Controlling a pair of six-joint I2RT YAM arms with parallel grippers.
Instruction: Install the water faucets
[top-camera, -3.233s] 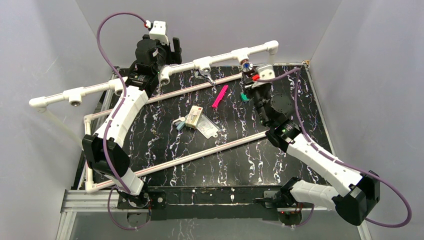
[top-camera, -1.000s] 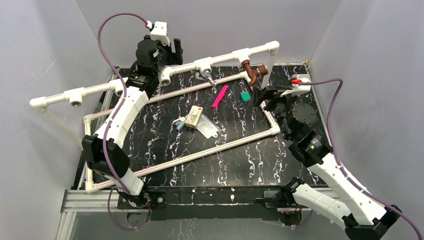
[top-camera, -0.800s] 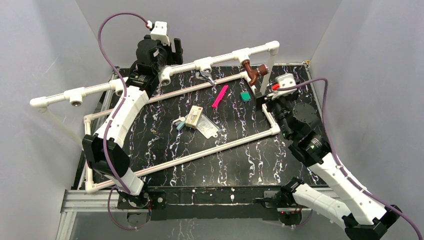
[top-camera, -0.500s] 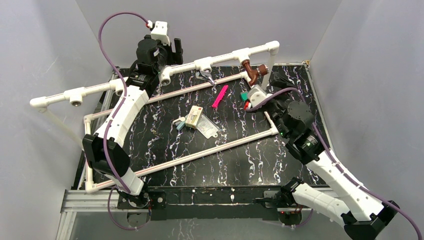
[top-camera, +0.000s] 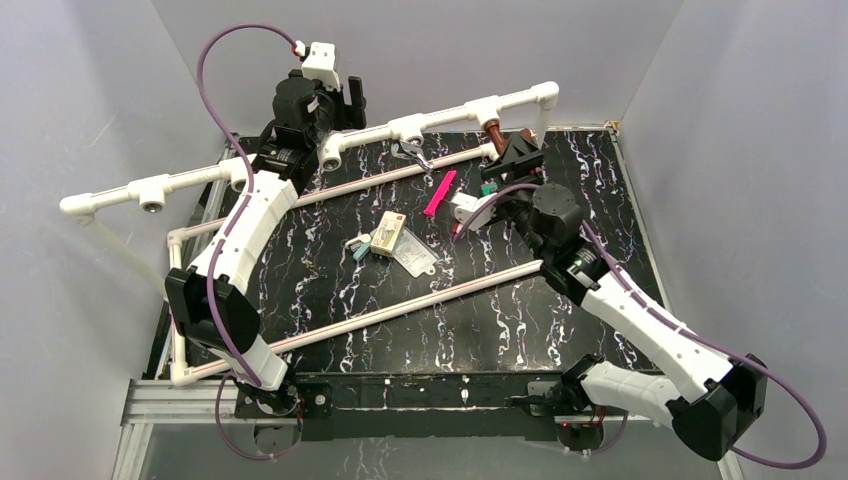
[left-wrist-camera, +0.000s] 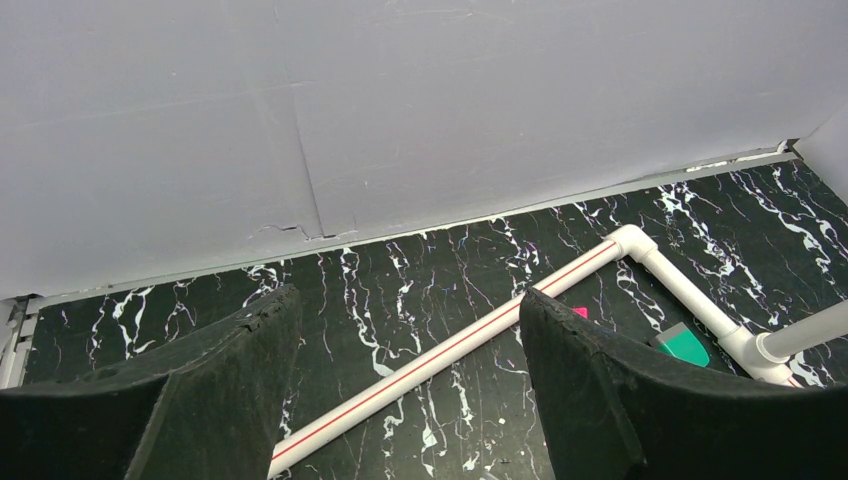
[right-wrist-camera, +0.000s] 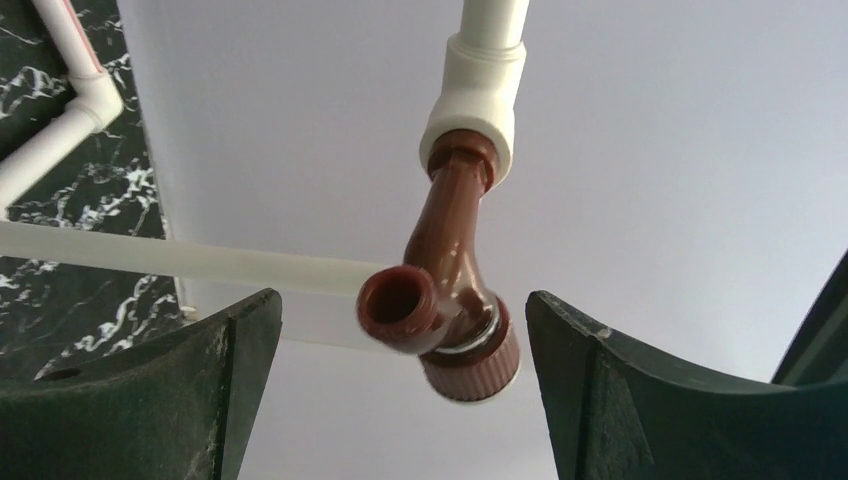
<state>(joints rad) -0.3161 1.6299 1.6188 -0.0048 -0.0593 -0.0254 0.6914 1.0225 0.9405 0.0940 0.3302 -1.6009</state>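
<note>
Firstly, of two, the brown faucet (right-wrist-camera: 450, 270) is sitting in a white tee socket (right-wrist-camera: 478, 90), untouched between the spread fingers of the right gripper (right-wrist-camera: 400, 330). Secondly, the silver faucet (top-camera: 410, 153) is sitting in another white tee socket. The left gripper (left-wrist-camera: 400, 340) is gaping, empty. Overhead, the right gripper is hiding most of the brown faucet.

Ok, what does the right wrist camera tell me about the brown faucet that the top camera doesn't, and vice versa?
Only the right wrist view: the brown faucet's neck sits in the white tee socket, and the right gripper is open, its fingers flanking the faucet without touching it. Only the top view: the silver faucet sitting in another white tee socket, and the left gripper up near the back wall. Both: the brown faucet at that socket, with the right gripper close to it.
</note>
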